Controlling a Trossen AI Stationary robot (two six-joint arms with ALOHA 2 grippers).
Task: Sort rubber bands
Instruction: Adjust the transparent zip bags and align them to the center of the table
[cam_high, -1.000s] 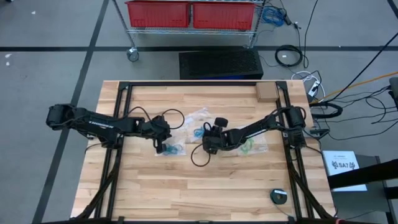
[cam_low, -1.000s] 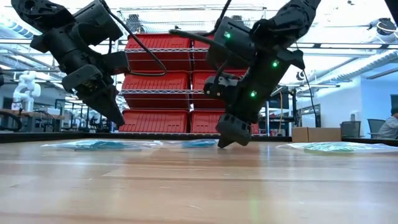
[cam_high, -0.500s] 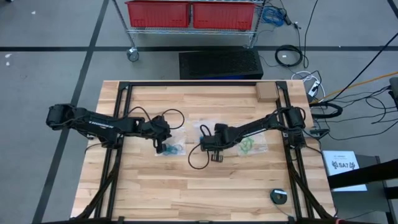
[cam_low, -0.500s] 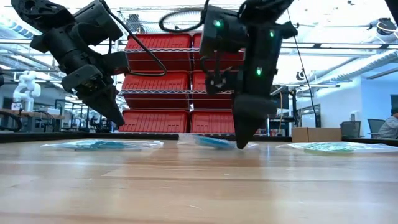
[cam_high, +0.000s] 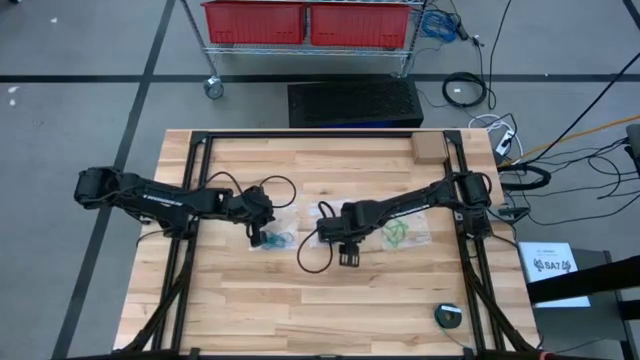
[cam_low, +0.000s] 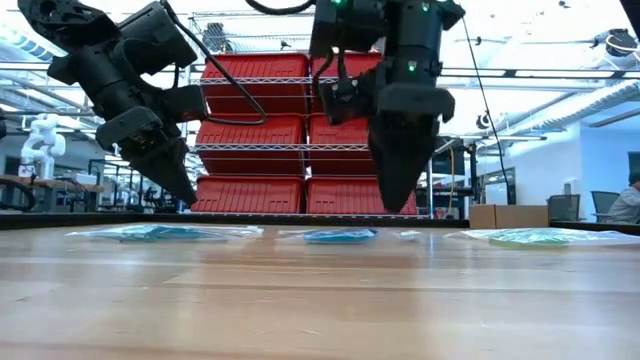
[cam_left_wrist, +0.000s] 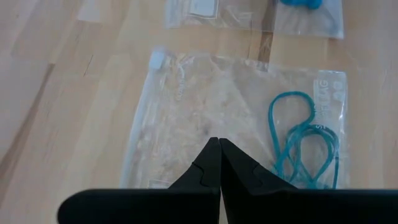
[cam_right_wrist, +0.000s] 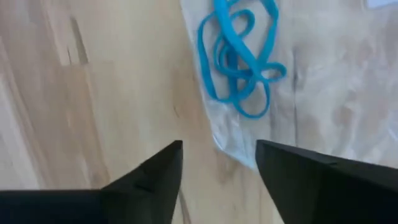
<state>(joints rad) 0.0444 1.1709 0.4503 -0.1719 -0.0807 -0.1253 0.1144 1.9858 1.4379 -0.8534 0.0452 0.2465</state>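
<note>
**Operator:** Looking down on the wooden table (cam_high: 300, 300), I use the middle clear bag (cam_high: 322, 222) as my landmark. My right arm reaches in from the right rail, and the right gripper (cam_high: 346, 254) hangs just on the near side of that bag, fingers spread apart with nothing between them.

**Observer:** And the left one?

**Operator:** My left gripper (cam_high: 262, 238) sits to the left of the middle bag, over the left clear bag (cam_left_wrist: 242, 124), its fingers pressed together, tips meeting above the plastic without pinching anything I can see.

**Observer:** Where are the bands?

**Operator:** Blue rubber bands (cam_right_wrist: 239, 59) lie tangled in the middle bag, just ahead of my right fingertips and clear of them. Teal rubber bands (cam_left_wrist: 305, 143) lie in the left bag, beside my closed left tips, not touching. Green rubber bands (cam_high: 398, 233) rest in the bag to the right of the middle one, beside the right forearm.
</note>
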